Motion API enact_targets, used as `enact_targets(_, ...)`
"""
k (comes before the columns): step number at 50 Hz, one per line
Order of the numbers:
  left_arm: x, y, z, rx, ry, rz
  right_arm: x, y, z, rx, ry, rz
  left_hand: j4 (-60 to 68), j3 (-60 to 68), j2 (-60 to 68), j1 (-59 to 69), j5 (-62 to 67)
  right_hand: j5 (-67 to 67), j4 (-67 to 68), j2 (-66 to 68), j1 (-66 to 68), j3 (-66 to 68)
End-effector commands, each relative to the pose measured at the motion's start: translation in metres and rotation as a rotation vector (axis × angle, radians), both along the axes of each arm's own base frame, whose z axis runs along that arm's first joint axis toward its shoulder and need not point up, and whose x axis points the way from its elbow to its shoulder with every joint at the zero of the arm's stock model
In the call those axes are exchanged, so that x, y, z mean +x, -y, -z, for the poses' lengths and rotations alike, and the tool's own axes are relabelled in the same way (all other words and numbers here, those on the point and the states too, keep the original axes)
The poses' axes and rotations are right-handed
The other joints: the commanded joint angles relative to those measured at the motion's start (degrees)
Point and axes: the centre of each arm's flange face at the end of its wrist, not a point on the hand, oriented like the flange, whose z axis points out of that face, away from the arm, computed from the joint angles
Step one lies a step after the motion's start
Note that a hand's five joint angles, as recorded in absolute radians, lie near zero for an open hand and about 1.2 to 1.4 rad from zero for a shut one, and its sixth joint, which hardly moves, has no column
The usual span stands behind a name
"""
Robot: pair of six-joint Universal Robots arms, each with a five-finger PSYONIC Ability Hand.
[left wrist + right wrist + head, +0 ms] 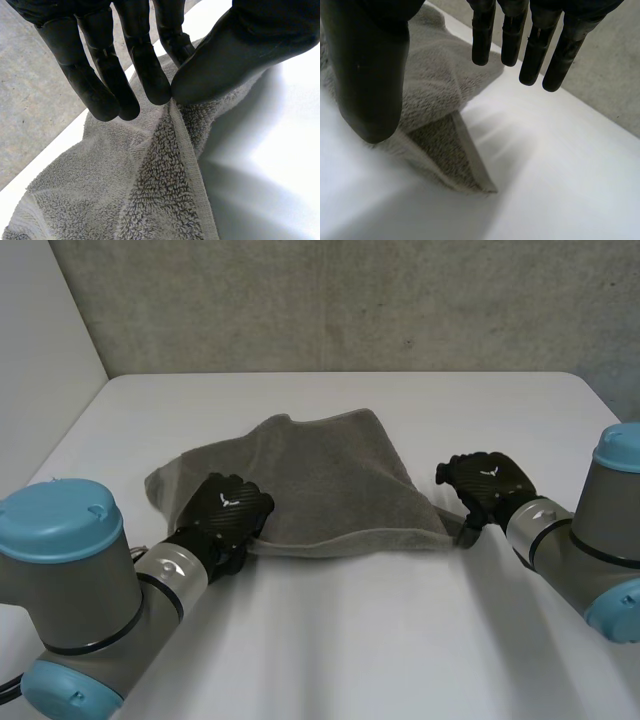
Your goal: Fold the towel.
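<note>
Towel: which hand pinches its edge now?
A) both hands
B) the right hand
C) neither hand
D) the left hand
D: the left hand pinches the hem of the towel between thumb and fingers; the right hand is open over a corner, thumb and fingers apart.

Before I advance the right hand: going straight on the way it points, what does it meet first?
Probably the towel corner lying between the thumb and straight fingers of the right hand; the fingertips themselves look aimed at bare table beside it. Depth is unclear.
</note>
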Motion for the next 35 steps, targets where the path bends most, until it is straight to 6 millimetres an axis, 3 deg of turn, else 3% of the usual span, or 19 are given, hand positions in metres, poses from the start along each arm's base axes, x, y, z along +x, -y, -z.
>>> enact_targets(1, 0.004, 0.007, -0.002, -0.005, -0.004, -0.022, 0.000, -0.003, 0.018, 0.069, 0.012, 0.009, -7.32, -8.98, -7.33, -3.32, -17.92, -0.05, -2.00, -2.54, -2.64, -2.24)
enact_targets(13, 0.007, 0.010, -0.001, -0.002, -0.004, -0.033, 0.002, -0.002, 0.020, 0.083, 0.024, 0.015, -7.32, -8.98, -7.33, -3.32, -17.92, -0.05, -2.01, -2.54, -2.64, -2.24)
enact_targets(23, 0.007, 0.010, 0.000, 0.003, -0.005, -0.033, 0.005, -0.002, 0.030, 0.104, 0.027, 0.002, -7.32, -8.98, -7.33, -3.32, -17.92, 10.55, 8.59, 8.06, 7.96, 8.35)
enact_targets(29, 0.006, 0.011, -0.001, -0.007, -0.029, -0.037, 0.008, 0.008, 0.044, 0.120, 0.021, 0.009, -7.32, -8.98, -7.33, -3.32, -17.92, 33.93, 31.97, 31.44, 31.34, 31.74)
enact_targets(31, 0.005, 0.012, -0.001, -0.019, -0.041, -0.038, 0.008, 0.012, 0.045, 0.114, 0.020, 0.017, -7.32, -8.98, -7.33, -3.32, -17.92, 58.79, 56.83, 56.30, 56.20, 56.59)
enact_targets(35, 0.005, 0.013, -0.001, -0.030, -0.048, -0.040, 0.005, 0.016, 0.041, 0.099, 0.040, 0.038, -7.32, -8.98, -7.33, -3.32, -17.92, 58.94, 56.98, 56.45, 56.35, 56.74)
